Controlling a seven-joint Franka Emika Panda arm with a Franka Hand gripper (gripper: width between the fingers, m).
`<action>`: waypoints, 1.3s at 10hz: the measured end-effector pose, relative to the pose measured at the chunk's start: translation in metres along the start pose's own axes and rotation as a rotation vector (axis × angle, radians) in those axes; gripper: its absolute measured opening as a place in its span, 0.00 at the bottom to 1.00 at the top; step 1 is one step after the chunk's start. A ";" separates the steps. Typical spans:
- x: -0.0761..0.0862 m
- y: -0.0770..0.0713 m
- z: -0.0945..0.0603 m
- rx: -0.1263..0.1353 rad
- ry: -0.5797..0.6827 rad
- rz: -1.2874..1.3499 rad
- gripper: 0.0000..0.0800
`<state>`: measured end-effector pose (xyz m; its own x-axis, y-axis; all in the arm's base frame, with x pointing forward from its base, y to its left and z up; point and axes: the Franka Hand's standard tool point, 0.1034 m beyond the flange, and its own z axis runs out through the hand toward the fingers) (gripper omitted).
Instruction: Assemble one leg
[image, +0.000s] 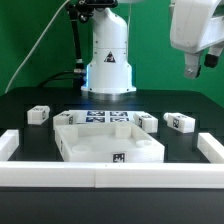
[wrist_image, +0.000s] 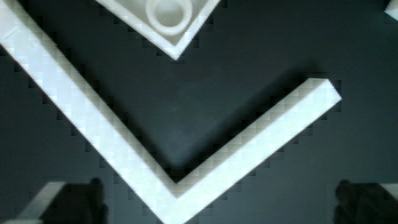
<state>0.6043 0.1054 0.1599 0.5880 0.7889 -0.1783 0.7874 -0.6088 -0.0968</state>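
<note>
leg (image: 147, 120) just beside tabletop (image: 90, 150) | end effector (image: 197, 68) aloft, well apart

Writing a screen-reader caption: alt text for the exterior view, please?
A white square tabletop lies centre on a black table, small tagged legs beside it; the arm's jaws hang open above the exterior view's right.

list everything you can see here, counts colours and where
leg: at least four, white with black tags, two at the exterior view's left of the tabletop, two at its right
tabletop: one, white, mid table
marker board: one, white, tagged, behind the tabletop
wall: one, white, along the table's near edge and both sides
table: one, black
arm base: one, white, at the back
gripper: one, open, empty, raised at the exterior view's right
</note>
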 end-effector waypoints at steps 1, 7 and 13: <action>0.000 0.000 0.000 0.000 0.000 0.000 0.81; 0.000 0.000 0.000 0.000 0.000 0.001 0.81; -0.033 0.013 0.036 -0.047 0.040 -0.415 0.81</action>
<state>0.5885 0.0690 0.1294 0.2254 0.9696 -0.0957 0.9660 -0.2352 -0.1076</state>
